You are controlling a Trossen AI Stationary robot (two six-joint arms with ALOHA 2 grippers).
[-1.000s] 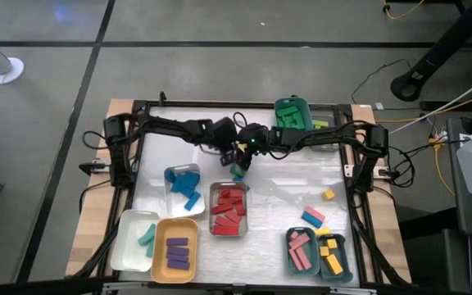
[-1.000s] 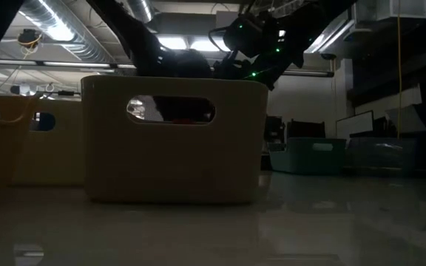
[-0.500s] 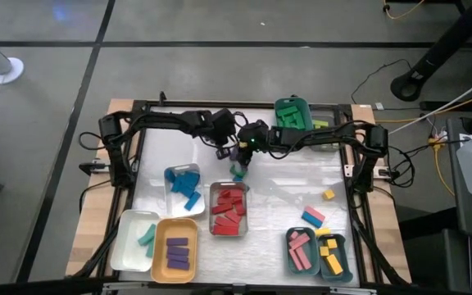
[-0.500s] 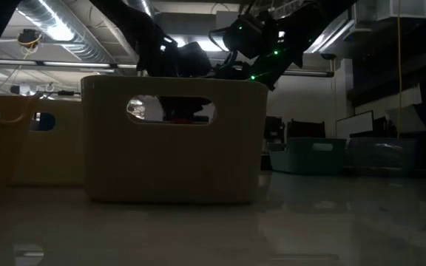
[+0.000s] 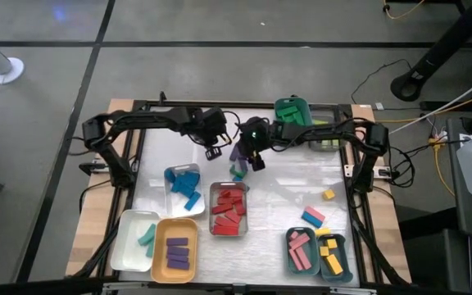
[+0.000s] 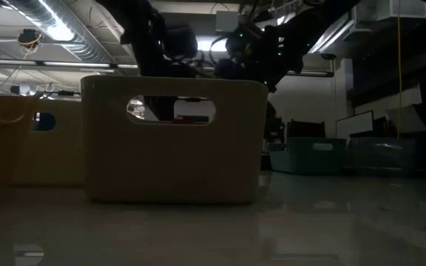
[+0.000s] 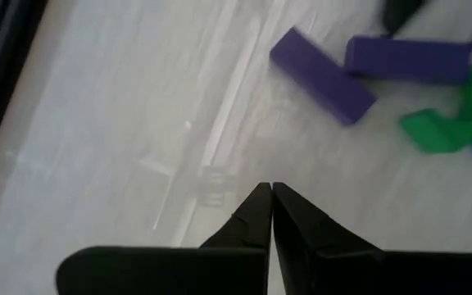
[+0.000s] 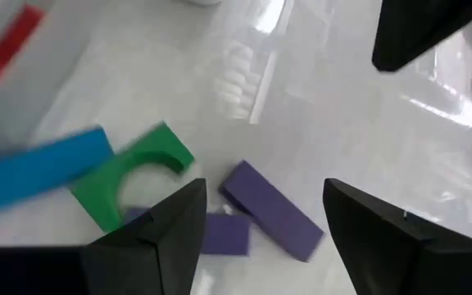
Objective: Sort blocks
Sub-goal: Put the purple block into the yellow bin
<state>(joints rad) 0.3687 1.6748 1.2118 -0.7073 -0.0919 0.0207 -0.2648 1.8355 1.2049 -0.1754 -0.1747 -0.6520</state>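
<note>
A small loose cluster of blocks (image 5: 238,168) lies on the white table between the arms: two purple bars (image 8: 273,211) (image 8: 224,233), a green arch piece (image 8: 129,176) and a blue bar (image 8: 39,168). My right gripper (image 8: 265,221) hangs open over the cluster, its fingers on either side of the nearer purple bar and touching nothing. My left gripper (image 7: 269,195) is shut and hovers over bare table just left of the cluster (image 5: 214,151). Its wrist view shows the purple bars (image 7: 322,75) ahead of it.
Trays line the near side: blue blocks (image 5: 183,188), red (image 5: 229,210), teal in white (image 5: 138,238), purple in orange (image 5: 176,251), pink (image 5: 301,250), yellow (image 5: 332,256). Green (image 5: 293,113) and lime (image 5: 326,124) trays sit far. Loose yellow (image 5: 328,194) and pink-blue (image 5: 313,216) blocks lie right.
My left gripper has drawn back from the block cluster toward the table's left edge, and the left arm has swung out with it. My right gripper has stayed over the cluster.
</note>
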